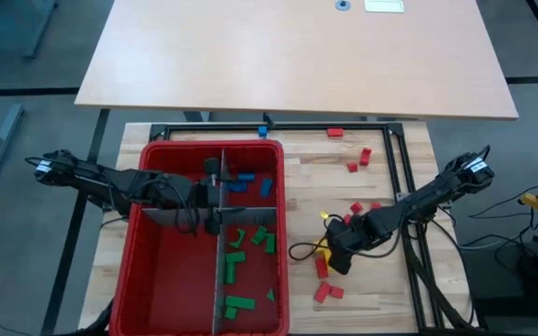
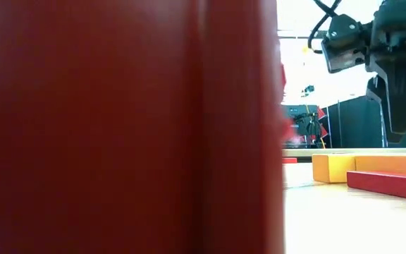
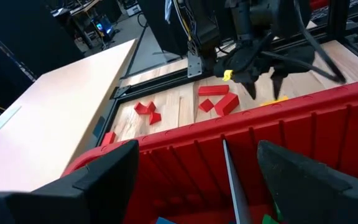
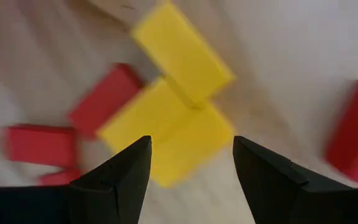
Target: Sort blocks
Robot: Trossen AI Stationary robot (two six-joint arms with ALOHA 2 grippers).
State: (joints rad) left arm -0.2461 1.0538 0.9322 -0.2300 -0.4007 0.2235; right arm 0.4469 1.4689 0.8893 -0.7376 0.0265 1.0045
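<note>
Three yellow blocks (image 4: 176,121) lie touching one another on the wooden table, with red blocks (image 4: 101,99) beside them. My right gripper (image 4: 191,171) hangs open just above the yellow ones, one finger over each side, to the right of the red bin (image 1: 148,280). In the high view it is my right gripper (image 1: 332,252). Blue blocks (image 1: 247,184) and green blocks (image 1: 241,257) lie in the bin's right-hand compartments. My left gripper (image 1: 215,194) is open inside the bin, over the grey divider (image 3: 232,180), with nothing between its fingers.
More red blocks lie loose on the table at the far right (image 1: 359,161) and near the front (image 1: 326,291). A black metal frame (image 1: 404,168) borders the work area. The bin's wall (image 2: 118,127) fills the left of the low view.
</note>
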